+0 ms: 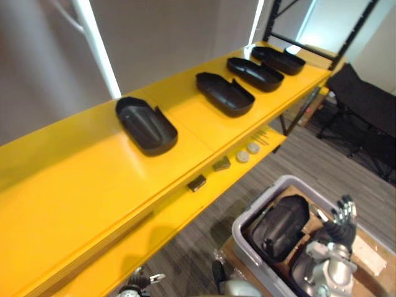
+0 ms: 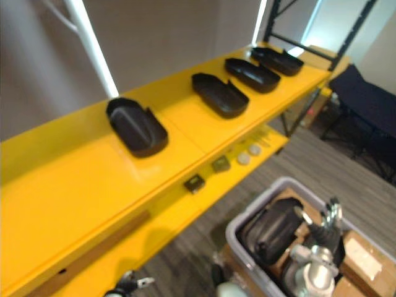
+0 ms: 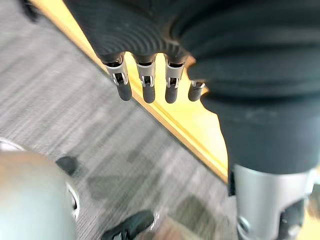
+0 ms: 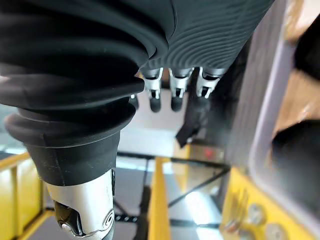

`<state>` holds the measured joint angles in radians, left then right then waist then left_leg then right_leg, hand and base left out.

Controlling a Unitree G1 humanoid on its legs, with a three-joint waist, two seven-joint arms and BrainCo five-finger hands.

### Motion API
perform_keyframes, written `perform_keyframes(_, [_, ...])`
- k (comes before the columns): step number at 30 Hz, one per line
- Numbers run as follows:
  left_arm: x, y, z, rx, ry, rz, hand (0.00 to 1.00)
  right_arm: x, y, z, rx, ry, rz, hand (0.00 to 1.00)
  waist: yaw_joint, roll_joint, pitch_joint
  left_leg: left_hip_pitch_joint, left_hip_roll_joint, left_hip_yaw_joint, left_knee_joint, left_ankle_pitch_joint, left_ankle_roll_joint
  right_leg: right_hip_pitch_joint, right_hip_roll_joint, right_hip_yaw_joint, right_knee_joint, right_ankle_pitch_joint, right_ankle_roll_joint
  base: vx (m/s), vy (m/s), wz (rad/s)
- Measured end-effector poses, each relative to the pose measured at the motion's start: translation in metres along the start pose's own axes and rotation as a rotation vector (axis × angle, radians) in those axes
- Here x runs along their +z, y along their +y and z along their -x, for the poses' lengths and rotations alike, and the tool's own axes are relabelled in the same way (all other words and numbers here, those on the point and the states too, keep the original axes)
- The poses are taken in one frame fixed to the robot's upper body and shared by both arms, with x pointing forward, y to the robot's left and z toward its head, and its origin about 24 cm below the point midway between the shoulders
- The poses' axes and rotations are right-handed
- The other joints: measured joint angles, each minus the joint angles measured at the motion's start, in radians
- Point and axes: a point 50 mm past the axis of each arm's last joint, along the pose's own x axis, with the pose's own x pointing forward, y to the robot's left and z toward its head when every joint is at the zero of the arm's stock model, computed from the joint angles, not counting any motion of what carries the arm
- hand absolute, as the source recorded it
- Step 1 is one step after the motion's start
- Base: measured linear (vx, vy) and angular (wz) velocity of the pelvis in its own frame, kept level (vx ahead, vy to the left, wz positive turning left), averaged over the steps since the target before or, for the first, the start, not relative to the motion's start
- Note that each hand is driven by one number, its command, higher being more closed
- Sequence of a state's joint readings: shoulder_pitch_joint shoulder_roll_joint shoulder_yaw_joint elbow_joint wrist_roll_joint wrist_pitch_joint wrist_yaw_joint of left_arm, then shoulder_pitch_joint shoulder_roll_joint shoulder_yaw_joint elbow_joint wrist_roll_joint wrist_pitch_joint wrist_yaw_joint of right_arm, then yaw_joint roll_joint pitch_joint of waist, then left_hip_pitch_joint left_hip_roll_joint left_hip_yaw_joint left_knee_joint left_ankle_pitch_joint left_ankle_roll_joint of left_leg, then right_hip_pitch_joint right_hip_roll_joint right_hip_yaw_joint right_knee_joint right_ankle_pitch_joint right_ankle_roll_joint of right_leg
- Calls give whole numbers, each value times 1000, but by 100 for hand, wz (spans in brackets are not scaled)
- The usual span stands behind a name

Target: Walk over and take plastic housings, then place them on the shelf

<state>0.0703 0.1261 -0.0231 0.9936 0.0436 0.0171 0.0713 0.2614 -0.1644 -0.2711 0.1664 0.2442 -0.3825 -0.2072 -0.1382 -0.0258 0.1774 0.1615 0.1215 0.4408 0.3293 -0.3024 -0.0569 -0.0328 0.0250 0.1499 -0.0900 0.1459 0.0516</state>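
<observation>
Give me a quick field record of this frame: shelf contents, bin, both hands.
Top shelf: four black housings in a row, open side up
Lower shelf: two small boxes, two round discs
Grey bin: on cardboard box, black housing inside
Right hand: at the bin, fingers open, empty
Left hand: beside shelf edge, fingers straight, empty

black housings [image 1: 146, 125], yellow shelf [image 1: 80, 179] — grey bin [image 1: 247, 224]

Yellow shelf [image 1: 74, 179], four black housings [image 1: 146, 125]
</observation>
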Motion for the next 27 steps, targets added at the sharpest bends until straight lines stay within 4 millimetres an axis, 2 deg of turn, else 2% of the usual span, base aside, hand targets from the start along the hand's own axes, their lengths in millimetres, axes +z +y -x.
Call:
perform_keyframes(1, [-1, -7, 1, -11, -4, 30, 0, 7, 4, -7, 31, -41, -1, 0, 3, 5, 10, -71, -2, -122, 132, -26, 48, 0, 2, 51, 9, 1, -3, 26, -3, -111])
perform_keyframes(2, [5, -13, 2, -22, -35, 67, 0, 15, 6, -15, 59, -84, 11, 0, 18, 19, 25, -110, -20, -251, 187, -64, 76, -7, 13, 101, 9, 3, -5, 8, 45, -118])
perform_keyframes(4, [13, -18, 3, -32, -78, 84, 0, 29, 15, -30, 103, -149, -4, 0, 33, 43, 36, -169, -25, -351, 199, -90, 72, -34, 19, 130, 9, 13, -19, -100, 135, -112])
perform_keyframes(5, [17, -17, 3, -24, -101, 86, 0, 37, 22, -36, 125, -185, -12, 0, 48, 54, 44, -195, -18, -363, 173, -94, 61, -52, 20, 126, 9, 16, -23, -198, 181, -140])
perform_keyframes(6, [19, -15, 3, -13, -108, 84, 0, 44, 30, -42, 147, -217, -26, 0, 78, 63, 48, -192, -17, -374, 129, -119, 23, -82, 19, 118, 9, 30, -26, -189, 179, -114])
perform_keyframes(8, [24, -7, 2, 6, -127, 73, 0, 46, 40, -43, 173, -228, -41, 0, 95, 47, 70, -200, -42, -348, 115, -106, 44, -105, -11, 89, 19, 35, -14, -130, 176, -47])
perform_keyframes(10, [26, 6, 2, 44, -147, 69, 0, 47, 46, -44, 189, -230, -49, 0, 103, 29, 85, -200, -59, -350, 114, -106, 46, -112, -26, 63, 50, 42, -6, 21, 108, 5])
perform_keyframes(11, [24, 10, 2, 58, -148, 62, 0, 49, 51, -46, 197, -234, -65, 0, 103, 26, 86, -200, -66, -354, 114, -107, 48, -112, -33, 61, 50, 43, 19, 84, 73, 15])
perform_keyframes(13, [23, 13, 2, 81, -157, 58, 0, 47, 56, -49, 201, -216, -97, 0, 101, 34, 93, -201, -74, -374, 115, -108, 49, -112, -39, 48, 60, 42, 45, 112, 56, 22])
perform_keyframes(16, [26, 14, 2, 97, -181, 53, 0, 40, 60, -48, 202, -171, -144, 0, 106, 40, 111, -195, -75, -389, 159, -112, 44, -125, -22, 54, 116, 34, 49, 107, 43, -5])
perform_keyframes(18, [25, 17, 2, 102, -182, 62, 0, 40, 60, -44, 204, -183, -174, 0, 114, 30, 146, -201, -72, -389, 271, -115, 46, -112, -9, 91, 164, 33, 47, 30, 78, -66])
perform_keyframes(19, [28, 23, 3, 115, -199, 60, 0, 44, 60, -39, 207, -211, -205, 0, 121, 0, 171, -201, -97, -403, 281, -136, 88, -104, -12, 97, 178, 34, 45, -103, 115, -105])
perform_keyframes(20, [34, 34, 4, 142, -226, 47, 0, 47, 62, -33, 221, -237, -239, 0, 125, -24, 185, -171, -123, -399, 198, -128, 108, -111, -5, 72, 168, 53, 34, -162, 131, -126])
perform_keyframes(21, [34, 39, 5, 160, -222, 63, 0, 48, 69, -32, 251, -245, -252, 0, 135, -40, 191, -161, -103, -354, 181, -113, 119, -99, -11, 52, 151, 66, 18, -158, 34, -136])
perform_keyframes(22, [32, 48, 5, 193, -208, 103, 0, 52, 74, -30, 317, -263, -241, 0, 137, -50, 198, -163, -82, -303, 181, -106, 126, -129, -10, -75, 267, 2, -33, -244, 78, -135])
perform_keyframes(23, [27, 54, 6, 216, -179, 142, 0, 56, 76, -30, 352, -283, -230, 0, 134, -45, 202, -162, -51, -255, 183, -102, 132, -160, -13, -172, 416, -87, -69, -227, 83, -123])
perform_keyframes(25, [19, 59, 7, 229, -142, 182, 0, 62, 81, -32, 382, -317, -207, 0, 136, -42, 203, -162, -14, -204, 183, -97, 137, -175, -43, -260, 589, -165, -88, -183, 141, -105])
perform_keyframes(27, [8, 62, 8, 236, -101, 186, 0, 69, 89, -35, 417, -352, -167, 0, 155, -46, 200, -166, 14, -145, 168, -80, 142, -142, -108, -288, 681, -239, -95, -190, 118, -102])
